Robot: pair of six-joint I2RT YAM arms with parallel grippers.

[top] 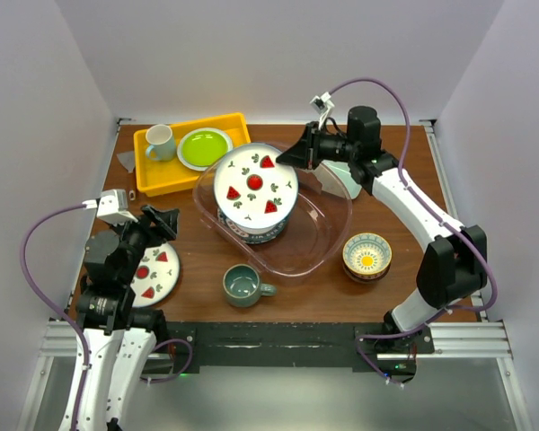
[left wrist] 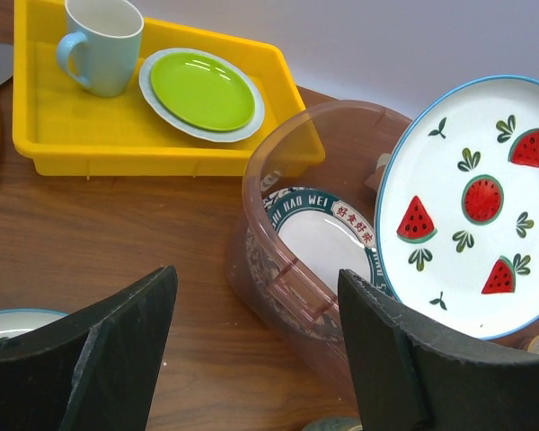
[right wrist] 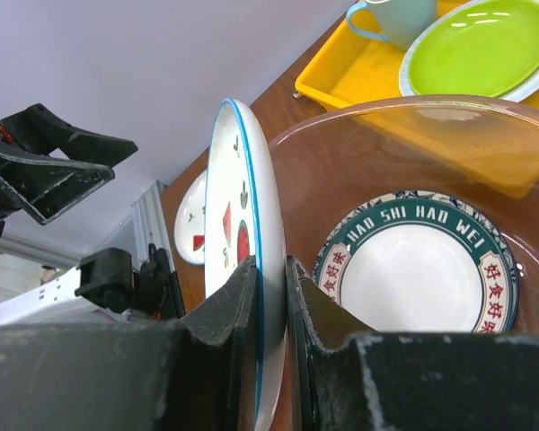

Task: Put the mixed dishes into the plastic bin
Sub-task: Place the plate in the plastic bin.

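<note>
Plate [right wrist: 234, 197] edge-on in right pincer's [right wrist: 269, 274] clamp, plain only from wrist view; left pincer [left wrist: 256, 287] agape

Left gripper [left wrist: 256, 280] jaws spread, nothing between. Watermelon plate [left wrist: 472, 206] tilted steeply over plastic bin [left wrist: 271, 260]; green-rimmed dish [left wrist: 323, 238] lies inside. Yellow tray [left wrist: 117, 144] behind: pale mug [left wrist: 103, 45], lime-green plate [left wrist: 202, 90] beside it.
</note>
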